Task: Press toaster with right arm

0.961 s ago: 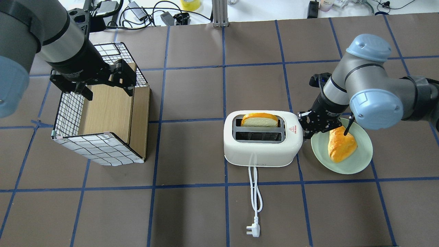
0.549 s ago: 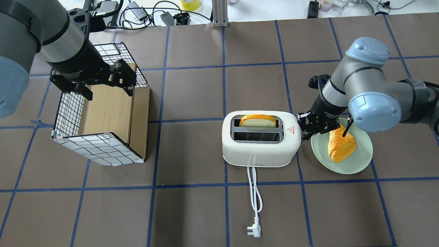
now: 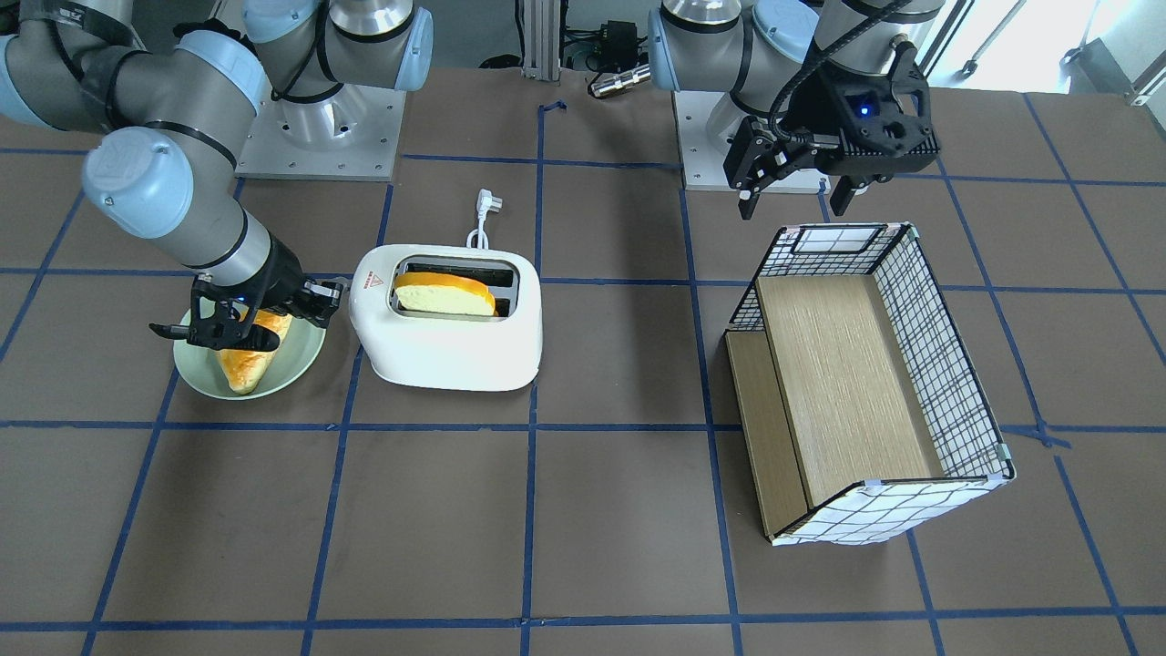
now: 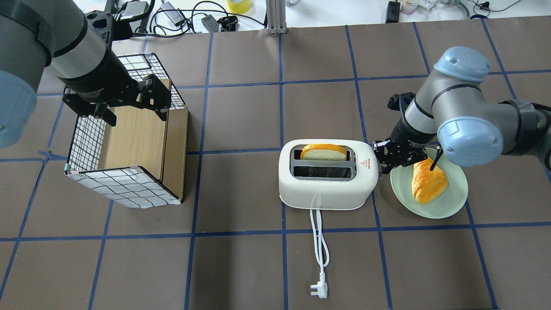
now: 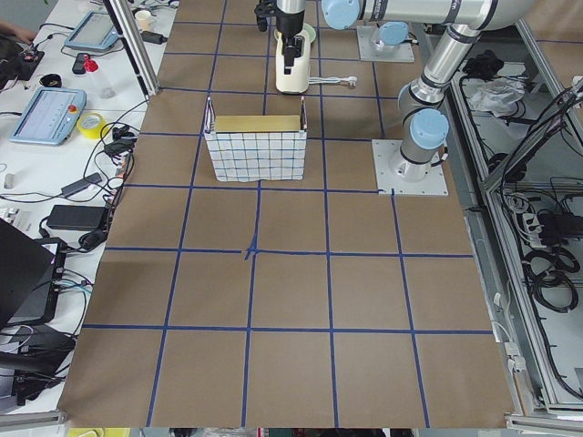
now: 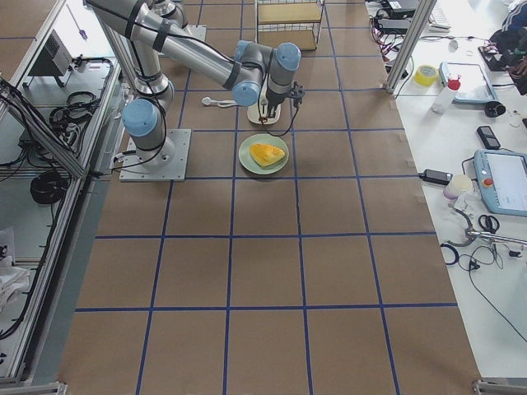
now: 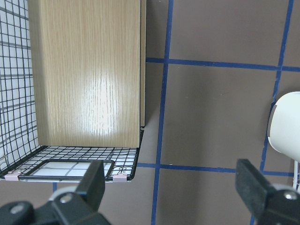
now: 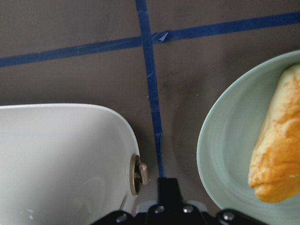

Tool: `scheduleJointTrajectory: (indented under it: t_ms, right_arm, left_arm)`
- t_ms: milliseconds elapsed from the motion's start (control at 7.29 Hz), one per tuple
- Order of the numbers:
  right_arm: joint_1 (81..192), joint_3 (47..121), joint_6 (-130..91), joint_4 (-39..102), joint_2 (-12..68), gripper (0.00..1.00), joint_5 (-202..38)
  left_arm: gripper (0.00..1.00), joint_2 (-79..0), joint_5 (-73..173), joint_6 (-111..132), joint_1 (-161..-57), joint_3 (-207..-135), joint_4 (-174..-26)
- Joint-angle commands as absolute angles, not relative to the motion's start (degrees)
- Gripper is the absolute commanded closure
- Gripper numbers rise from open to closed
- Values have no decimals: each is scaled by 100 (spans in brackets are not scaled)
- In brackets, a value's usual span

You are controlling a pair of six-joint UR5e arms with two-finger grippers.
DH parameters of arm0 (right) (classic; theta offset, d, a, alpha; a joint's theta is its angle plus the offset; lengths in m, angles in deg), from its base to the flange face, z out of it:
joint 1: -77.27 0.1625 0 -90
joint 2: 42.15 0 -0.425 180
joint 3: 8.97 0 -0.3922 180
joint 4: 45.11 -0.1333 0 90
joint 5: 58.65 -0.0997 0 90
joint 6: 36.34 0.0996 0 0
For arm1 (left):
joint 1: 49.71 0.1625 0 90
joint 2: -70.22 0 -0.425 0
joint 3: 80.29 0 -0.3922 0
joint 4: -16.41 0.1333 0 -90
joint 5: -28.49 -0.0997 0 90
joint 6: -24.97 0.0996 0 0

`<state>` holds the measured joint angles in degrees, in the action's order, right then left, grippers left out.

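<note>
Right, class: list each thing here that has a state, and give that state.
toaster: upright, one slot filled, one empty.
bread slice: standing in one slot, top showing.
plug: loose on the table, not plugged in.
plate: holds a bread piece.
wire crate: on its side, nothing inside.
left gripper: jaws open, empty.
right gripper: jaws shut, beside the toaster's end.

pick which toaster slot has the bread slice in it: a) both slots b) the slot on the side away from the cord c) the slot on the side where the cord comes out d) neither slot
b: the bread slice stands in the toaster's slot away from the cord; the cord-side slot is empty.
</note>
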<state>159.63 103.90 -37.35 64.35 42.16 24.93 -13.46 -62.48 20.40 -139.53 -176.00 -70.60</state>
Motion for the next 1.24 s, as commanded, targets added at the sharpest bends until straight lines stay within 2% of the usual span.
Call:
scheduleJointTrajectory:
  t_ms: [0,275,412,549,686,824,1098]
  right_arm:
    - [15988,9514,-3530,5402,4476,100,2792]
    - [16067,8188,-3040,4195,4503,100,2924]
    - [16189,7816,-3010,4069,4503,93,2933]
    - [16321,7647,-3010,4120,4503,66,3194]
    - [16453,7559,-3019,4216,4538,27,3223]
    - [16515,7558,-3036,4591,4539,0,3223]
    - [16542,7558,-3010,4910,4547,0,3389]
  left_arm:
    - [0,-1345,-6248,2040,-13953,-17601,-7060]
    - [0,-1345,-6248,2040,-13953,-17601,-7060]
    - [0,-1345,-6248,2040,-13953,-17601,-7060]
    - [0,-1345,-6248,2040,-13953,-17601,-7060]
    - [0,-1345,-6248,2040,-13953,-17601,-7060]
    - [0,-1345,-6248,2040,-13953,-17601,-7060]
    - [0,-1345,-6248,2040,-13953,-17601,-7060]
